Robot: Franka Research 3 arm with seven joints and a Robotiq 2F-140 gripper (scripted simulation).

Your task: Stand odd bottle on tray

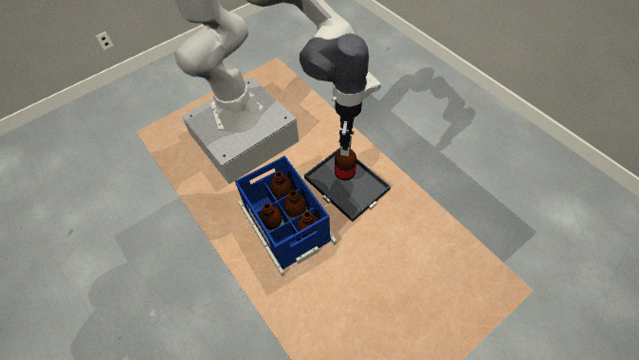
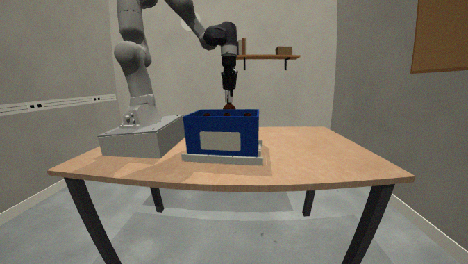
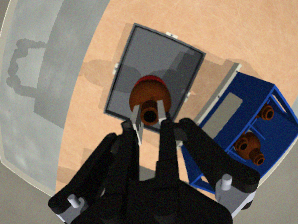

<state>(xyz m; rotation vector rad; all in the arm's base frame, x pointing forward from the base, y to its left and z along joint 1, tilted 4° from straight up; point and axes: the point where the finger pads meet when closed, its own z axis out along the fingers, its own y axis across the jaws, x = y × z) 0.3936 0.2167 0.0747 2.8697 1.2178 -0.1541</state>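
Note:
My gripper (image 1: 345, 151) (image 2: 228, 100) (image 3: 150, 111) is shut on the neck of a brown bottle (image 1: 345, 163) (image 2: 229, 107) (image 3: 149, 94) with a red label. The bottle is upright over the back part of the dark tray (image 1: 362, 196) (image 3: 137, 55); I cannot tell whether its base touches the tray. The crate hides its lower part in the exterior view. The blue crate (image 1: 318, 236) (image 2: 192, 135) (image 3: 250, 90) holds several upright brown bottles, among them one at its back (image 1: 281, 187), one in the middle (image 1: 295, 206) and one at the left (image 1: 270, 218). Neck differences are too small to tell.
Pale strips (image 1: 261, 234) (image 2: 222, 159) edge the crate on the table (image 1: 403, 265) (image 2: 312, 160). Small pale blocks (image 1: 373, 205) sit at the tray's edges. The robot's grey base (image 1: 261, 153) (image 2: 128, 146) stands behind the crate in the top view.

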